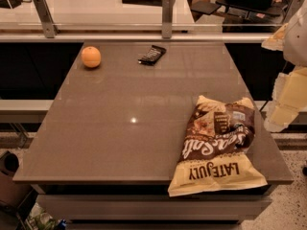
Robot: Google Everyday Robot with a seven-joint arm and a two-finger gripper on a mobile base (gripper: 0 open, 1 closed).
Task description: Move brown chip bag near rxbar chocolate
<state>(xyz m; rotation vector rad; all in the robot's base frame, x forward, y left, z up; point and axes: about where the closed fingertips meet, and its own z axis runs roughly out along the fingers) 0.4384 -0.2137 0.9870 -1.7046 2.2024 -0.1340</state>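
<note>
Camera view: end effector (281, 115) right of brown chip bag (218, 145).

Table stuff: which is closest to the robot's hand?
The brown chip bag, beside the hand at the picture's right edge; orange and rxbar chocolate lie far back.

The robot's pale cream gripper (282, 110) hangs at the right edge of the view, just beside the table's right side, blurred and partly cut off by that edge, as is the white arm (297, 32) above it. The pale lettering on the small, flat, dark-wrapped rxbar chocolate (152, 54) at the far side of the grey-brown table (124, 123) is too small to read. The large crinkly brown chip bag (218, 145) covers a stretch of the table's front edge, and creases break up its white script
</note>
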